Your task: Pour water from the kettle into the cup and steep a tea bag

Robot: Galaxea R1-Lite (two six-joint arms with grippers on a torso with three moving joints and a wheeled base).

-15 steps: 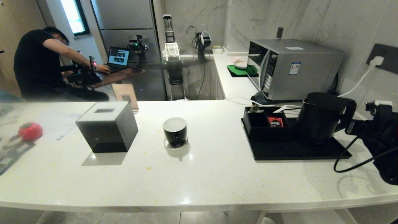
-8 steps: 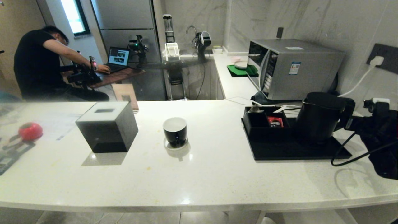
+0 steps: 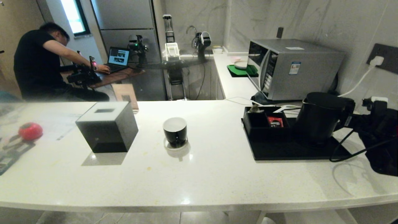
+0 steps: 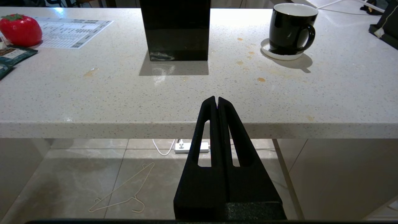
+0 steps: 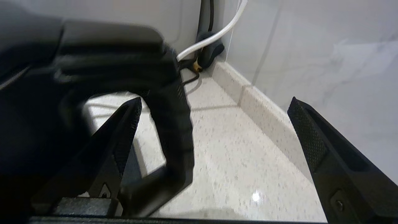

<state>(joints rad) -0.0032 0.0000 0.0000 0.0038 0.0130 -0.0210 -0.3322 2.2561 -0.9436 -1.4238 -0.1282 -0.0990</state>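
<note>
The matte black kettle [image 3: 320, 119] stands on a black tray [image 3: 289, 151] at the counter's right. My right gripper [image 5: 215, 102] is open around the kettle's handle [image 5: 169, 112]. The handle lies close to one finger without being pinched, and the other finger stands wide, near the wall. The right arm [image 3: 377, 130] reaches in from the right edge. The black cup [image 3: 175, 130] with a white inside sits on its saucer [image 3: 176, 145] mid-counter. A red sachet [image 3: 275, 122] lies in a tray compartment; I cannot tell whether it is the tea bag. My left gripper [image 4: 216, 99] is shut, parked in front of the counter's front edge.
A glossy black box with a slot [image 3: 107, 126] stands left of the cup, with a red tomato-shaped thing [image 3: 30, 130] further left. A microwave [image 3: 292, 67] and the marble wall [image 5: 311, 46] close in behind the kettle. A person [image 3: 37, 62] works at a desk far back.
My right arm has moved in toward the kettle's handle, a little up and left in the head view. The kettle, the cup and the left arm have not moved.
</note>
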